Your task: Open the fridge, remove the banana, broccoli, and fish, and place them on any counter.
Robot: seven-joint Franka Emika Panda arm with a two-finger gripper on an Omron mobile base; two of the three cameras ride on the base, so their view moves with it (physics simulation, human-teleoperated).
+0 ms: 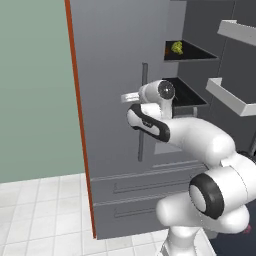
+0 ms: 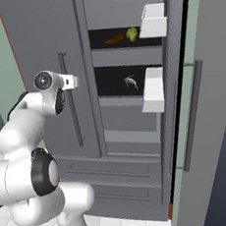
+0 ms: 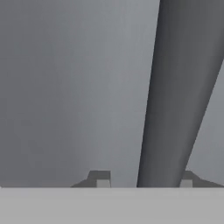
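- Left base view: the fridge (image 1: 115, 75) stands with its left door shut and its right door swung open. The gripper (image 1: 131, 97) is at the left door's bar handle (image 1: 142, 112), near the handle's upper part; the arm blocks the fingertips here. The broccoli (image 1: 177, 48) sits on the upper inner shelf, at about 1 o'clock from the gripper.
- Right base view: the banana (image 2: 113, 40) lies just beside the broccoli (image 2: 132, 34) on the top dark shelf, banana on the left. One shelf down lies the fish (image 2: 130, 82) (pale, slim, alone there). All three are at 2 to 3 o'clock from the gripper (image 2: 75, 81), which reaches the bar handle (image 2: 70, 99). White door bins (image 2: 153, 88) hang on the open door.
- Hand view: the handle (image 3: 179, 92) runs between the two fingers (image 3: 99, 179), nearer the right one. I cannot tell whether the fingers actually press on it.
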